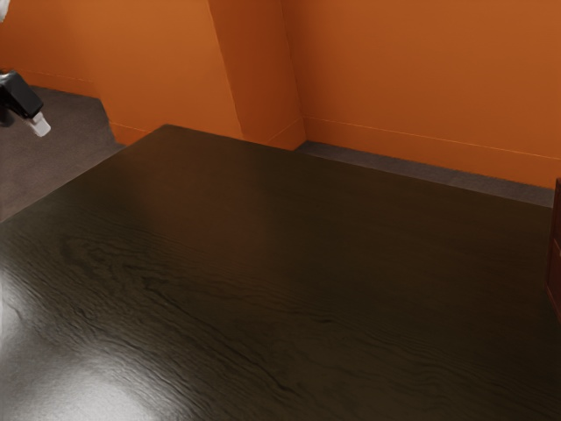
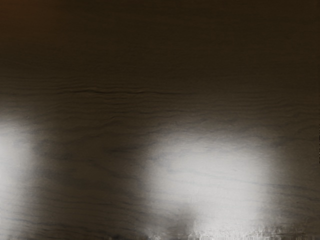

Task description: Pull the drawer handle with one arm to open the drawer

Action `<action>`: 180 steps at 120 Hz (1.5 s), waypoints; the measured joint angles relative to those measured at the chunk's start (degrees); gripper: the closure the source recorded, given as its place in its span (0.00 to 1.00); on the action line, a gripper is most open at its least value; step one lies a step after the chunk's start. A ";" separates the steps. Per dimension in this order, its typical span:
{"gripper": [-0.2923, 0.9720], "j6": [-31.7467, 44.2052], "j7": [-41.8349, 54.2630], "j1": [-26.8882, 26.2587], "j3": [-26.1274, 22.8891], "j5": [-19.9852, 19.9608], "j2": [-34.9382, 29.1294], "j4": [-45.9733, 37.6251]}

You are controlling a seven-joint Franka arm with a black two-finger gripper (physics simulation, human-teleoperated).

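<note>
Table (image 1: 263, 263): dark grained wood with pale glare patches. Gripper (image 1: 39, 124): black with a pale tip, at the exterior view's upper left edge; grip state cannot be told. Drawer unit (image 1: 556, 254): red-brown sliver at the exterior view's right edge, well apart from the gripper. Walls (image 1: 421, 61): orange.

dark wood-grain table (image 1: 289, 263) across most of the exterior view, glossy, with a pale glare patch toward the lower left corner; orange walls (image 1: 421, 61) behind, meeting at a jutting corner; grey floor (image 1: 53, 158) between table and walls; gripper (image 1: 35, 121) at the exterior view's far left edge, black with a white tip, seen against the floor, apart from the table; reddish-brown sliver (image 1: 555, 254) at the exterior view's right edge, too cut off to identify
</note>
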 joint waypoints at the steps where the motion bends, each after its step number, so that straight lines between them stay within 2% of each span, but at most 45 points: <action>1: 0.23 -0.05 0.44 0.06 -0.04 0.00 0.22 -0.10; 14: 0.23 -0.81 5.96 -1.63 -0.13 0.12 3.29 -0.77; 20: 0.23 -1.29 9.29 -4.18 -0.15 0.16 4.86 -0.85; 26: 0.23 -1.68 14.65 -10.84 -0.28 -0.03 5.45 -0.91; 39: 0.23 -2.80 27.57 -30.52 -0.44 0.05 7.83 -2.02; 46: 0.23 -3.20 33.50 -35.04 -0.51 0.39 8.28 -2.15; 67: 0.23 -2.48 49.91 -34.34 -0.41 1.12 6.22 -3.20; 78: 0.23 0.28 56.82 -36.51 -1.24 1.30 6.50 -5.29; 84: 0.23 1.91 60.23 -34.74 -6.46 1.39 6.84 -5.77; 92: 0.23 3.55 64.73 -26.68 -18.58 1.49 6.98 -5.78; 97: 0.23 4.32 67.36 -24.32 -21.87 1.55 6.91 -5.65; 103: 0.23 5.08 70.42 -22.61 -23.64 1.94 6.91 -5.51; 117: 0.23 8.58 76.71 -22.48 -25.14 3.36 7.01 -8.24; 145: 0.23 17.30 86.07 -30.99 -25.54 3.85 9.20 -10.19; 160: 0.23 22.48 89.76 -31.86 -25.66 3.84 11.47 -11.15; 180: 0.23 27.96 93.61 -32.43 -28.50 3.78 12.97 -11.44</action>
